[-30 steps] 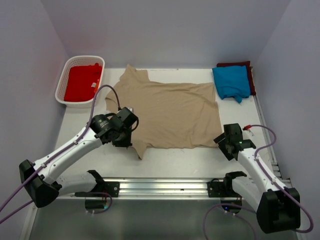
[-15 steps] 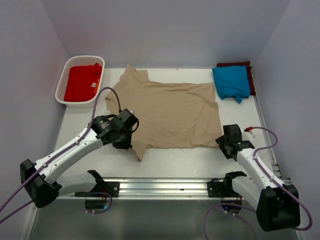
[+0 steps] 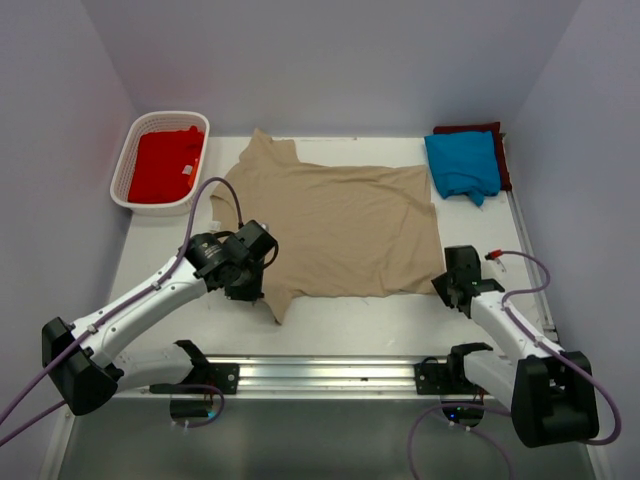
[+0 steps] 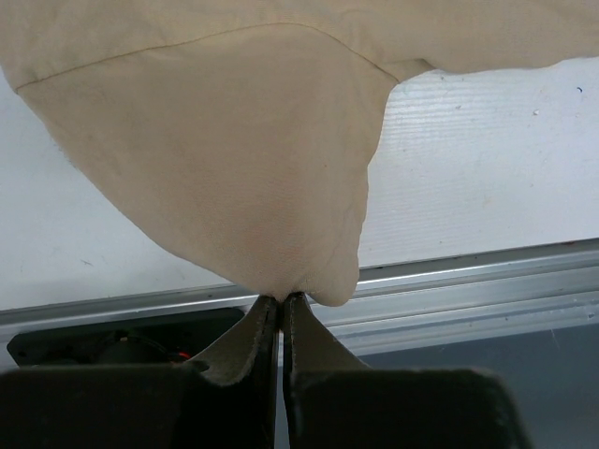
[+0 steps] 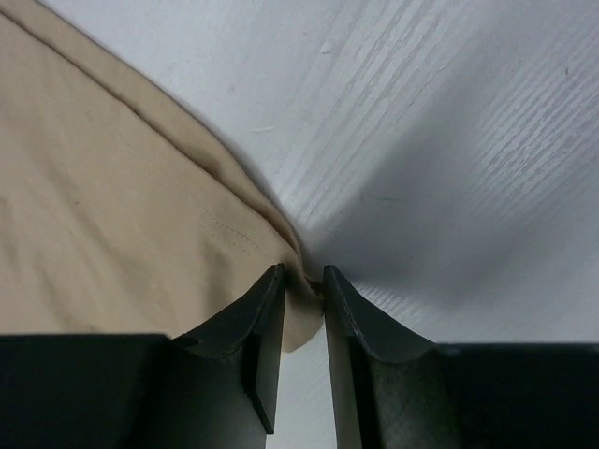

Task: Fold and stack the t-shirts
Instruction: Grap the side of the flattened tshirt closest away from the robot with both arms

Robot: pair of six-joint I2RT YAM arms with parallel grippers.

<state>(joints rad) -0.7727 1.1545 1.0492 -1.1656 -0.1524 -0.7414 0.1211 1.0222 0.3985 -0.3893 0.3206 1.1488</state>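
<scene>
The tan t-shirt (image 3: 340,230) lies spread flat on the white table. My left gripper (image 3: 260,290) is shut on its near-left sleeve corner; in the left wrist view the cloth (image 4: 234,159) hangs from the closed gripper (image 4: 282,297), raised a little above the table. My right gripper (image 3: 447,284) is at the shirt's near-right hem corner; in the right wrist view this gripper (image 5: 304,281) stands nearly closed, with a bunched fold of the tan cloth (image 5: 112,206) between the tips. A folded blue t-shirt (image 3: 462,165) lies on a maroon one (image 3: 468,129) at the back right. A red t-shirt (image 3: 165,165) lies in the basket.
The white lattice basket (image 3: 122,180) stands at the back left. A metal rail (image 3: 330,372) runs along the table's near edge between the arm bases. Purple walls close in the back and both sides.
My right gripper has moved a little forward onto the shirt's near-right corner. My left gripper has shifted slightly nearer with the sleeve corner in it.
</scene>
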